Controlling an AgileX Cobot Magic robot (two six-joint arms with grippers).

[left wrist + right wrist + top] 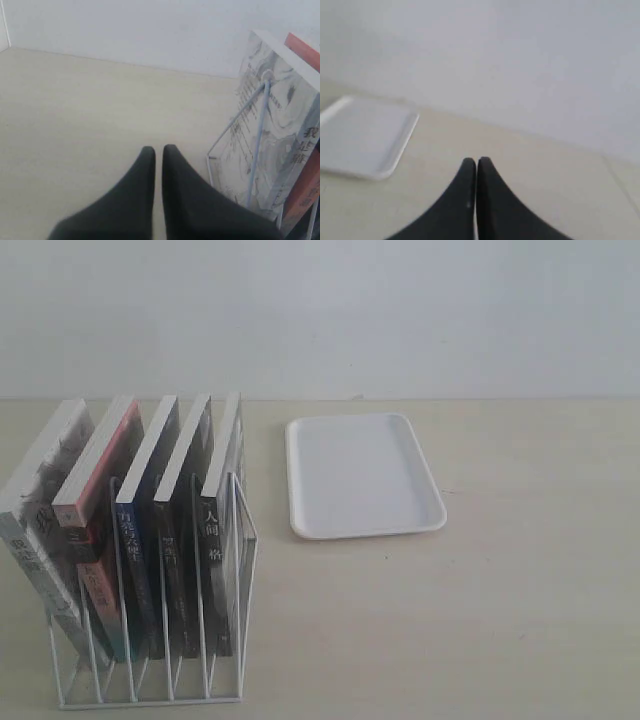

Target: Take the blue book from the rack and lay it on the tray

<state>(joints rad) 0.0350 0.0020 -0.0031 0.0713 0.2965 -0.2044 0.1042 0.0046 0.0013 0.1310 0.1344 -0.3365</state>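
The blue book (133,540) stands in the middle slot of the white wire rack (240,540), its blue spine with white characters facing the camera. The white tray (362,474) lies flat to the rack's right, bare. Neither arm shows in the exterior view. My left gripper (158,148) is shut with nothing in it, above bare table beside the rack's outer wire (257,135). My right gripper (476,160) is shut and holds nothing, with the tray (362,135) off to one side.
A marbled grey-white book (40,510) fills the leftmost slot, then a red-spined one (95,580). Two black-spined books (170,550) stand right of the blue one. The marbled book (277,125) is close to my left gripper. A pale wall rises behind the table.
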